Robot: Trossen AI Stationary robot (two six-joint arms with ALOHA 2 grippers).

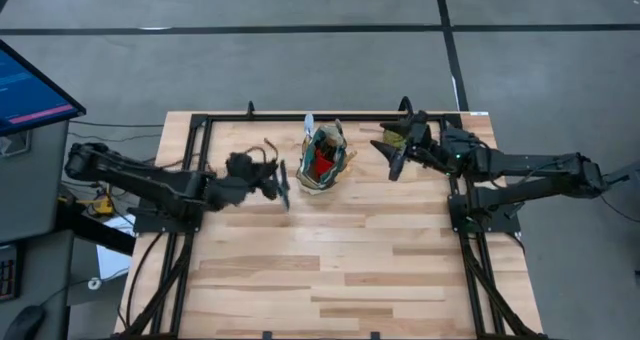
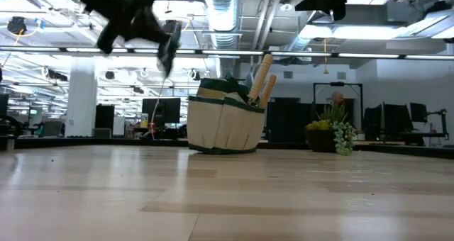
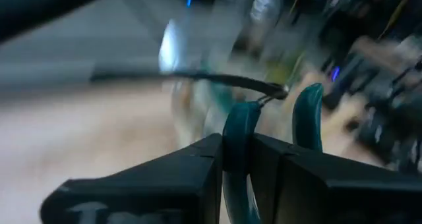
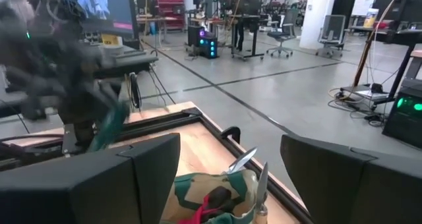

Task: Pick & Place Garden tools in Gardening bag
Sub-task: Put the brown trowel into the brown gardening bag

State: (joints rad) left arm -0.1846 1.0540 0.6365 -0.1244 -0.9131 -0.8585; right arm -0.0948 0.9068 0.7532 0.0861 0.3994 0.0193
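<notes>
One gardening bag (image 1: 325,162) stands upright toward the far middle of the wooden table (image 1: 330,270), cream sides with green trim. Inside it, count them: two light wooden handles (image 2: 259,80) poke up side by side in the low view, two silver tips (image 4: 242,162) show from the right wrist camera, and there's one red piece (image 1: 320,166) nestled in the middle. The left gripper (image 1: 281,185) hangs up off the table just left of the bag, and it's got something: its jaws are clamped tight on one teal handle of the shears (image 3: 241,135), with the second teal handle standing free beside it. The right gripper (image 1: 392,147) hovers to the bag's right, jaws spread wide, nothing between them. One small potted plant (image 2: 333,131) sits far back at the right.
</notes>
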